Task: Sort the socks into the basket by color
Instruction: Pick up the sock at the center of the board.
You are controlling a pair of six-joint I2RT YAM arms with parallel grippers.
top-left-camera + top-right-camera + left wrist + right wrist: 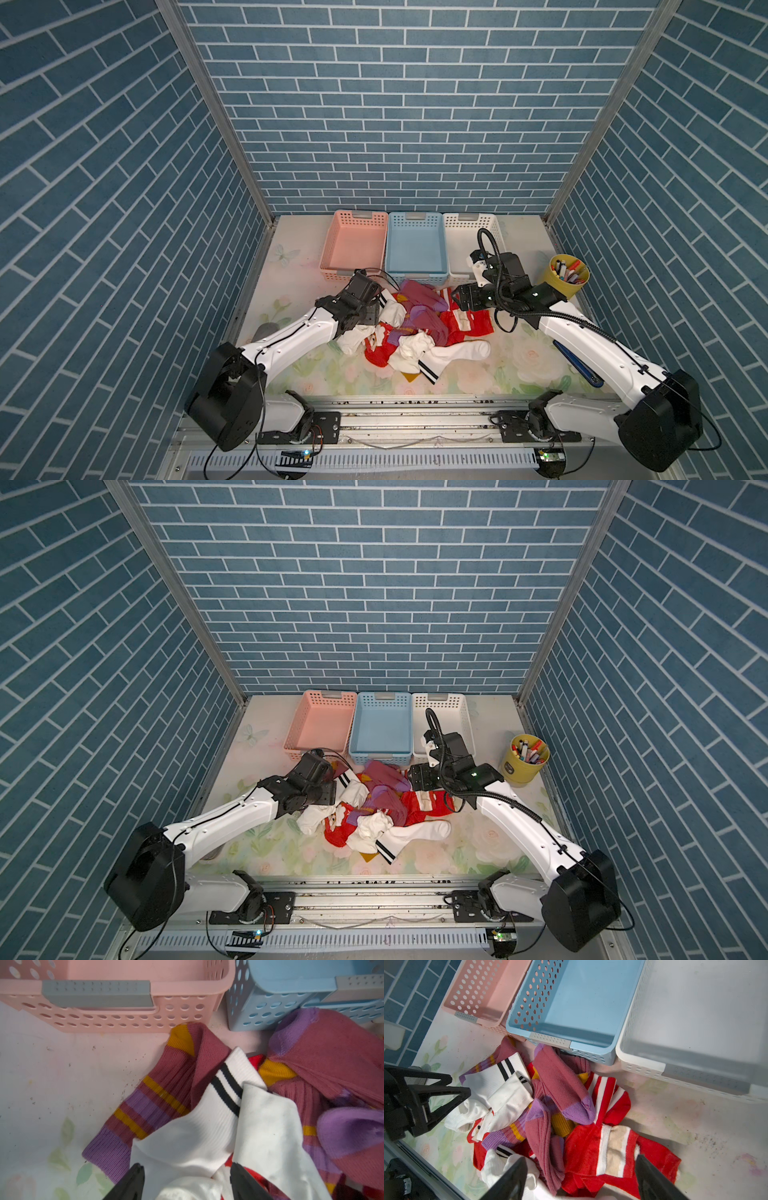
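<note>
1. I see my left gripper [187, 1167], fingers apart, astride the white ribbed black-striped sock [207, 1126] near the pink perforated plastic basket [187, 1012]; I'd pinch that sock alone
2. My right gripper [581, 1159], fingers also apart, hovers above the red plush sock [583, 1147]

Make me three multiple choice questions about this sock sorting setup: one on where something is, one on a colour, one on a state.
1. Where is the blue basket? A between the pink basket and the white basket; B left of the pink basket; C right of the white basket.
2. What colour is the cup? A green; B yellow; C red.
3. The blue basket is: A empty; B full of socks; C upside down.
Answers: A, both top views show it flanked by those two; B, its wall is yellow; A, the right wrist view shows its bare floor.
</note>
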